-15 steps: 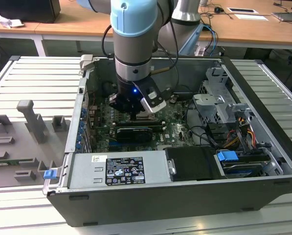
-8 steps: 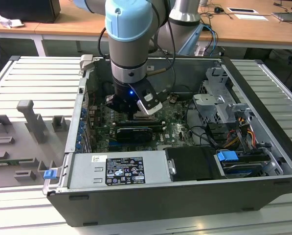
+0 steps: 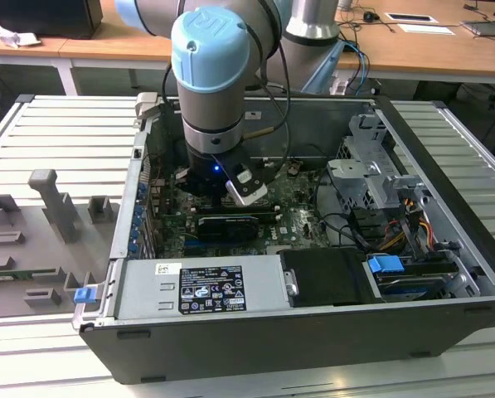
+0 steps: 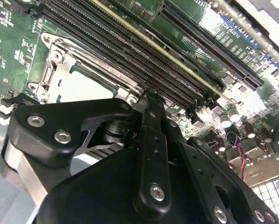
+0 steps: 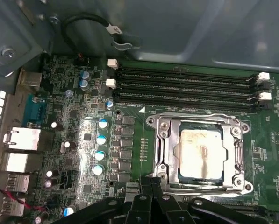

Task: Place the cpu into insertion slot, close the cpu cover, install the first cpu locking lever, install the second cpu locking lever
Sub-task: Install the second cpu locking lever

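The cpu (image 5: 200, 149) is a pale silver square lying flat in the insertion slot (image 5: 154, 122) on the green board. The silver cpu cover (image 5: 165, 140) lies down over it, and its window frames the chip. A thin metal lever (image 5: 195, 114) runs along the slot's edge next to the memory slots. My gripper (image 5: 152, 181) is shut, its black fingertips together at a corner of the slot with nothing seen between them. The second wrist view shows the gripper (image 4: 151, 95) tip just beside the cover (image 4: 50, 74) and the cpu (image 4: 81, 86). In the exterior view the arm's wrist (image 3: 218, 178) reaches down into the open computer case.
Several long black memory slots (image 5: 186, 84) run beside the socket, and a row of capacitors (image 5: 101, 140) stands on its other side. The grey case wall (image 5: 176, 28) rises behind. A power supply (image 3: 201, 286), a drive cage (image 3: 371, 166) and cables crowd the case. Grey fixtures (image 3: 56, 203) stand outside.
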Robot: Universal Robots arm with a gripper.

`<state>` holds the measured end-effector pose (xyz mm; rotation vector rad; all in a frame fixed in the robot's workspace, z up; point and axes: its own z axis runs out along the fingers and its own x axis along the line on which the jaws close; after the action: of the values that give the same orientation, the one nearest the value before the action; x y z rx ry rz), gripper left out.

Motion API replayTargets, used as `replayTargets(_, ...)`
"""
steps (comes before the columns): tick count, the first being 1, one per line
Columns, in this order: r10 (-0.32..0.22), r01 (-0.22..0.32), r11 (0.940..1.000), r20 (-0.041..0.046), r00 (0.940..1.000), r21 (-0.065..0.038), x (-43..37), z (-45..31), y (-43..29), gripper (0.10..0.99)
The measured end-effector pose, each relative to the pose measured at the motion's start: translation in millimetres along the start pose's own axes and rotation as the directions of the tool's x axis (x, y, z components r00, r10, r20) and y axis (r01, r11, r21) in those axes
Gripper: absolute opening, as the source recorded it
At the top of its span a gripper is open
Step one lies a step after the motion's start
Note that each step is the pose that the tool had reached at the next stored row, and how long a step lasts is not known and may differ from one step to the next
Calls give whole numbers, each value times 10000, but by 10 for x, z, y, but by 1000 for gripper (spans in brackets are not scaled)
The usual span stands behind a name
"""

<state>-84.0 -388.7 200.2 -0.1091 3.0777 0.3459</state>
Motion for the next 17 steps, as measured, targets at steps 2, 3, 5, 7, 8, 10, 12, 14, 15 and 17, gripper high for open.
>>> replayTargets(2, 1, -1, 10000, 9, 10000, -54, 0, 15, -2, 106)
replayTargets(3, 2, -2, 10000, 11, 10000, -93, 0, 28, 0, 106)
replayTargets(5, 3, -3, 9999, 9, 10000, -129, 1, 35, -1, 106)
replayTargets(7, 3, -3, 9999, 15, 10000, -141, 0, 15, 4, 106)
replayTargets(8, 3, -3, 9999, 17, 10000, -145, -1, 1, 8, 106)
replayTargets(10, 4, -3, 9999, 12, 10000, -143, -4, -61, 21, 106)
replayTargets(12, 3, -2, 9999, 12, 10000, -143, -4, -68, 23, 106)
replayTargets(14, 4, -3, 9999, 13, 10000, -143, -5, -95, 29, 106)
replayTargets(15, 3, -3, 9999, 13, 10000, -143, -6, -104, 31, 106)
replayTargets(17, 3, -3, 9999, 13, 10000, -143, -7, -132, 37, 106)
